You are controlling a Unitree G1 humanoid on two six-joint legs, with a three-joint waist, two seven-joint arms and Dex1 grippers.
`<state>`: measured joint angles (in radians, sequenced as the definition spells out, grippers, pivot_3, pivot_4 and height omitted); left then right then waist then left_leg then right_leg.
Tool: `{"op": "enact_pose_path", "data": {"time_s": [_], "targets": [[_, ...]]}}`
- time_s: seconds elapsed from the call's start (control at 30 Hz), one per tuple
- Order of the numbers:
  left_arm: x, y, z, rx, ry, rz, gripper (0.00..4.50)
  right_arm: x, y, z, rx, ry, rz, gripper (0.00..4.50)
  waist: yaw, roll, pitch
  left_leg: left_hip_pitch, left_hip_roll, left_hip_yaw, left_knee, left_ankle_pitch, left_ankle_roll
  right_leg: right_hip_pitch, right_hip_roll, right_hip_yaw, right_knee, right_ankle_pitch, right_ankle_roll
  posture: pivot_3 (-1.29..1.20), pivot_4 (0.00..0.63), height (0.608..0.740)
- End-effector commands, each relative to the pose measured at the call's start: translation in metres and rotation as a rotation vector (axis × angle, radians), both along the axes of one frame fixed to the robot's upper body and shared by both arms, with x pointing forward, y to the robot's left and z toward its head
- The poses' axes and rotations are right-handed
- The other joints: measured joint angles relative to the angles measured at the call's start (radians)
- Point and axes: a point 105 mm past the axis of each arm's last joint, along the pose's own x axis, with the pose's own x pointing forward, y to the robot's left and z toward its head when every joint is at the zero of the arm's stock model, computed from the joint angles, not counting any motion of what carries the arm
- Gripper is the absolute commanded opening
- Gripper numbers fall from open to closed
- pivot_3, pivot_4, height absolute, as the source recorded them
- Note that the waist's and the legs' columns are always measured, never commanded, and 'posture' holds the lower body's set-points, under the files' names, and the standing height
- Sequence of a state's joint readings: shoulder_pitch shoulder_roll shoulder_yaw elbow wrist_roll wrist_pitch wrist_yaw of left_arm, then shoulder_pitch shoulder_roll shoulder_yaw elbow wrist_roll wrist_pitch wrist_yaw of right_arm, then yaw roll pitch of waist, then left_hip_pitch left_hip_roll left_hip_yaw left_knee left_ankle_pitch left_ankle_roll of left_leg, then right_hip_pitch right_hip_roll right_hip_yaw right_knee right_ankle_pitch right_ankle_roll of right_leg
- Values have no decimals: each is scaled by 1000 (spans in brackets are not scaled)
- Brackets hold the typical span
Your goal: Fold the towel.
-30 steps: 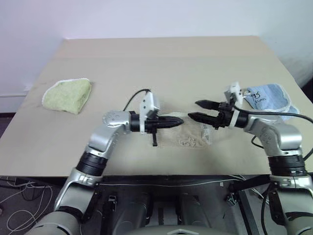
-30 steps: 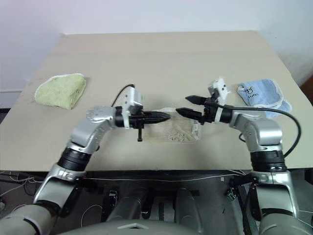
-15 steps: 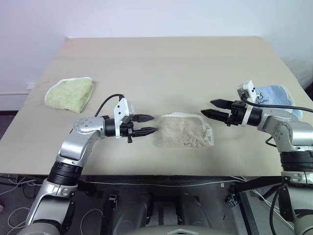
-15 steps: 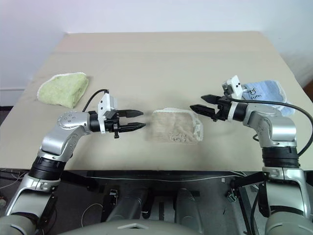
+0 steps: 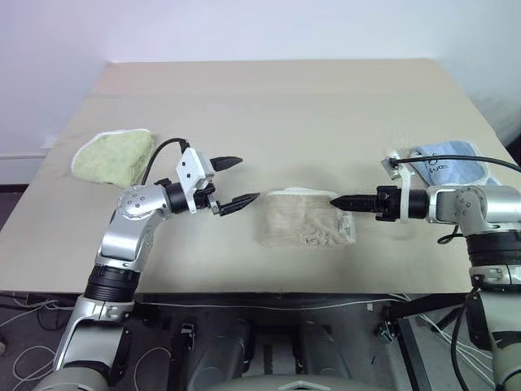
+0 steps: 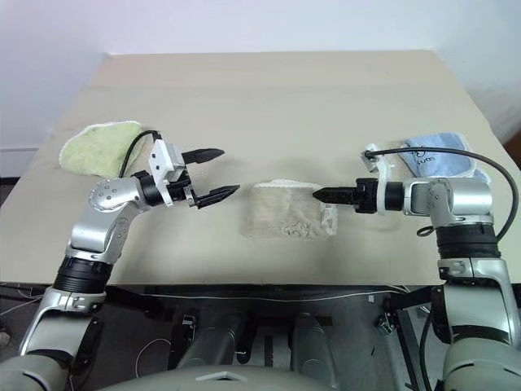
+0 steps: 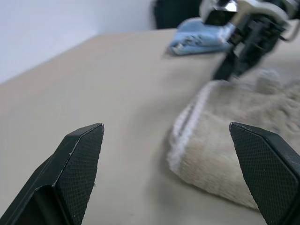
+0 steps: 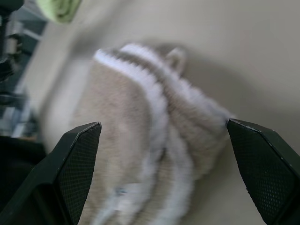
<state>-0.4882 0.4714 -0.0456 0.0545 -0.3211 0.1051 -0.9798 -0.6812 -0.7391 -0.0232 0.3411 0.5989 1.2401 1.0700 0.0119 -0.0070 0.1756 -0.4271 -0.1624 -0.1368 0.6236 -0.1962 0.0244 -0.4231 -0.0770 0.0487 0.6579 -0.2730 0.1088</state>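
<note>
Beige and matte, the desk (image 5: 326, 106) is backed by a plain white wall. Near the desk's front edge, midway between the two arms, the beige-tan towel (image 5: 303, 220) is seen lying folded into a small bundle, with white stitched edging along its top fold and a small dark printed logo near its front edge; the logo cannot be read. The left pincer (image 5: 233, 181) is held just to the left of the towel, apart from it, with its two black fingers spread wide and nothing between them. The right pincer (image 5: 340, 200) is slanted down at the towel's right edge, just above it; in the right wrist view its fingers (image 8: 79, 159) are seen set wide apart, with nothing held. A light green folded towel (image 5: 114, 156) is placed at the desk's left edge. A light blue cloth (image 5: 453, 166) with white edging and a dark print, too small to be read, lies at the right.
</note>
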Motion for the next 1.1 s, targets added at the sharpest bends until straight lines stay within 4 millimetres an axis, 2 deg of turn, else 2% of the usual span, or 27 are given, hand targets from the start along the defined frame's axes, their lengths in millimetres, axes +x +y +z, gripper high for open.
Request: {"op": "enact_pose_path", "data": {"time_s": [0.03, 0.13, 0.27, 0.4, 0.53, 0.63, 0.73, 0.8, 0.97, 1.1], "targets": [[-10, 2, 6, 8, -27, -48, 4493, -10, 7, 0, 8, 52, 65, 4500, 0, 0, 0, 0, 0, 0, 0, 0, 0, 0, 0, 0, 0, 0, 0, 0, 150, 740], [-11, 2, 5, -18, 10, -57, 4493, -16, 6, -7, -30, 83, 93, 4500, 0, 0, 0, 0, 0, 0, 0, 0, 0, 0, 0, 0, 0, 0, 0, 0, 150, 740], [-15, -1, 1, 20, 23, -86, 4493, -11, 3, -5, -12, 105, 68, 4500, -1, 0, 0, 0, 0, 0, 0, 0, 0, 0, 0, 0, 0, 0, 0, 0, 150, 740], [-18, -5, -2, 15, 36, -103, 4493, -12, 3, -15, -10, 138, 62, 4500, -1, 0, 0, 0, 0, 0, -1, 0, 0, 0, 0, 0, -1, 0, 0, 0, 150, 740], [-20, -6, -3, 20, 28, -104, 4493, -21, 18, -18, 57, 171, 105, 4500, -2, 0, 0, 0, 0, 0, -1, 0, 0, 0, 0, 0, -1, 0, 0, 0, 150, 740], [-19, -8, -4, 26, 30, -107, 4493, -26, 39, -20, 126, 202, 139, 4500, -9, 0, 0, 1, 0, 0, -1, 0, 0, 0, 0, 0, -1, 0, 0, 0, 150, 740], [-20, -11, -5, 35, 26, -117, 4500, -33, 53, -28, 126, 219, 165, 3879, -20, -1, 0, 1, 0, 0, -2, 0, 0, 0, 0, 0, -1, 0, 0, 0, 150, 740], [-20, -12, -5, 36, 22, -121, 4500, -31, 55, -32, 122, 220, 150, 3249, -26, -1, 0, 1, 0, 0, -2, 0, 0, 0, 0, 0, -1, 0, 0, 0, 150, 740], [-19, -12, -6, 45, 21, -116, 4500, -21, 48, -25, 134, 177, 107, 1426, -24, 0, 0, 1, 0, 0, -2, 0, 0, -1, 0, 0, 0, 0, 0, 0, 150, 740], [-20, -13, -9, 52, 29, -117, 4500, -15, 40, -18, 147, 145, 75, 194, -26, -1, -1, 1, 0, 0, 0, 0, 0, 2, 0, 0, 0, 0, 0, 0, 150, 740]]}}
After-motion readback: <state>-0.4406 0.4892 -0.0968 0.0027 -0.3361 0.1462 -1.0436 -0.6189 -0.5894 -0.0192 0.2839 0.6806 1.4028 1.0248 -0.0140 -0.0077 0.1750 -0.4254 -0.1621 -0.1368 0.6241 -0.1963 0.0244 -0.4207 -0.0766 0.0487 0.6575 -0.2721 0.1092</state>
